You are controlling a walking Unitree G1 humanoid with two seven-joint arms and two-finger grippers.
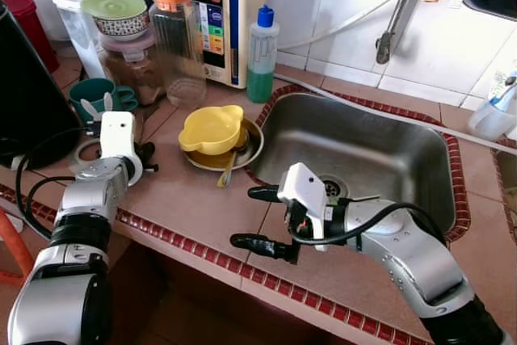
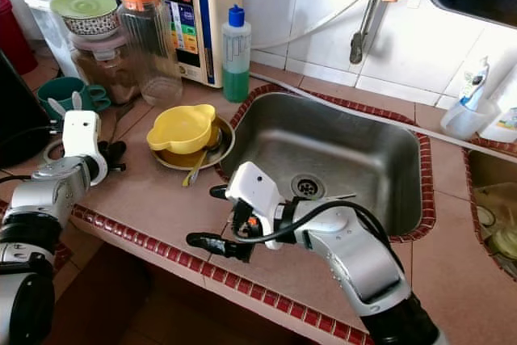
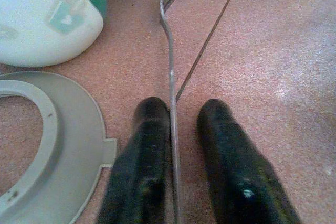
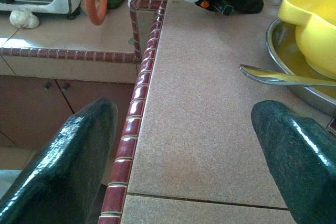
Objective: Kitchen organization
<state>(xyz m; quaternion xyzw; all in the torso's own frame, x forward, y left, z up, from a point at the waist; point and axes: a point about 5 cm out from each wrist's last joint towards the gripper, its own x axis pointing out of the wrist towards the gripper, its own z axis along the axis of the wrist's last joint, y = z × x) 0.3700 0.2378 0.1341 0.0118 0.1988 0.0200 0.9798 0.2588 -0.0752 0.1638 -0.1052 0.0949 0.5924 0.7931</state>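
Observation:
A metal fork (image 3: 170,77) lies on the pink tiled counter (image 1: 186,199). Its thin handle runs between the two fingers of my left gripper (image 3: 181,114), touching one finger, with a small gap to the other. That gripper (image 1: 145,153) rests low on the counter's left side. A yellow bowl (image 1: 212,128) sits on a metal plate (image 1: 246,149) beside the sink (image 1: 355,151), and a spoon (image 1: 227,170) leans on the plate's rim. My right gripper (image 1: 252,217) hovers wide open over the counter's front edge, right of the plate, holding nothing.
A teal mug (image 1: 95,94) and a grey ring-shaped lid (image 3: 52,145) crowd the left gripper. Jars, a glass pitcher (image 1: 178,38), a green soap bottle (image 1: 261,54) and a water purifier (image 1: 222,6) line the back. A black appliance (image 1: 24,94) stands far left.

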